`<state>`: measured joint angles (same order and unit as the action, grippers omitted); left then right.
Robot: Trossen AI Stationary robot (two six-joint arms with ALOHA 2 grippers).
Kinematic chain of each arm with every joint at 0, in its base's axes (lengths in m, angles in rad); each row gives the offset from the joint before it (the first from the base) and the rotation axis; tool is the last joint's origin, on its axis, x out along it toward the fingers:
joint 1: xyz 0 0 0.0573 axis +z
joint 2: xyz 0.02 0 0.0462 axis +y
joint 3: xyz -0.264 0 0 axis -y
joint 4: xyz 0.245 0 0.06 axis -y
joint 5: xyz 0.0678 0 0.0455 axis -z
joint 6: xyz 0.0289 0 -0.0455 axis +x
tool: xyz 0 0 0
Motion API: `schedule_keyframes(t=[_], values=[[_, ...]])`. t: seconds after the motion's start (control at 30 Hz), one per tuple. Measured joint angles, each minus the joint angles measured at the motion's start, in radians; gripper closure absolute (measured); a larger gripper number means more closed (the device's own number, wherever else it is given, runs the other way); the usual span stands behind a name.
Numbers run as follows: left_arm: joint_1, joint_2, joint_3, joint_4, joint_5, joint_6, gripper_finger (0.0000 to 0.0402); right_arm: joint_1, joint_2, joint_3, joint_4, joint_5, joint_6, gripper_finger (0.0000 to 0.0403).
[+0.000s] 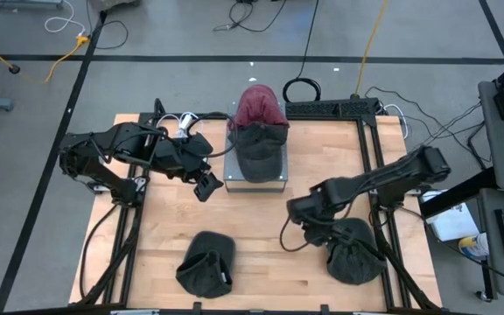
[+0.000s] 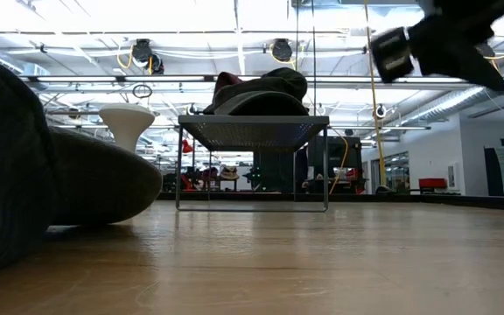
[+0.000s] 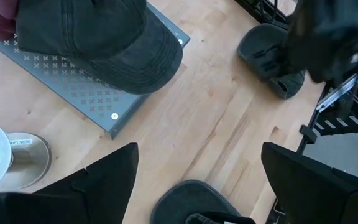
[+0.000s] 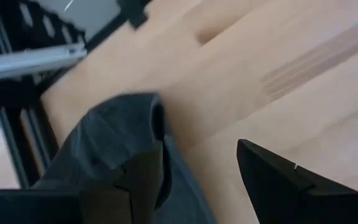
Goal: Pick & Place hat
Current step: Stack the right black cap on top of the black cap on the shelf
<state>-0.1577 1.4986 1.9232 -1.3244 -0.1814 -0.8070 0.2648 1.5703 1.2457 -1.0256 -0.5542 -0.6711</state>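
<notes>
A pale wooden desk (image 1: 252, 236) stands on a grey floor crossed by dark tape lines and loose cables. At the back middle of the desk sits a grey perforated metal stand (image 1: 274, 178). Two caps lie stacked on it: a dark grey cap (image 1: 256, 150) in front, its brim toward the desk's centre, and a maroon cap (image 1: 256, 107) behind it, overlapping its crown.

Another dark cap (image 1: 206, 262) lies near the front edge, left of centre. A fourth dark cap (image 1: 354, 252) lies at the front right corner.

The left arm reaches in from the left side, and the left tool (image 1: 206, 185) hangs released, fingers spread wide and empty, just beside the stand's left front corner.

The right arm stretches in from the right. The right tool (image 1: 309, 231) hovers low with its fingers parted, at the front-right cap's left edge; in the right wrist view one finger (image 4: 143, 180) is above the cap's fabric, the other over bare wood, not clenched on it.
</notes>
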Motion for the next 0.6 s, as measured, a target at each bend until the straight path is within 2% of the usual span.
schedule_keyframes(t=[0.3,0.4,0.6], values=[[0.000,0.000,0.000,0.000,-0.001,0.000,0.0069,0.035,0.158,-0.015,-0.109,-0.001,-0.197,0.0199],[-0.001,0.000,0.000,0.000,-0.001,-0.007,0.0071,0.049,0.183,-0.063,-0.094,0.003,-0.243,0.0199],[-0.005,0.000,0.000,0.012,-0.001,-0.026,0.0065,0.058,0.189,-0.203,0.029,0.083,-0.253,0.0200]])
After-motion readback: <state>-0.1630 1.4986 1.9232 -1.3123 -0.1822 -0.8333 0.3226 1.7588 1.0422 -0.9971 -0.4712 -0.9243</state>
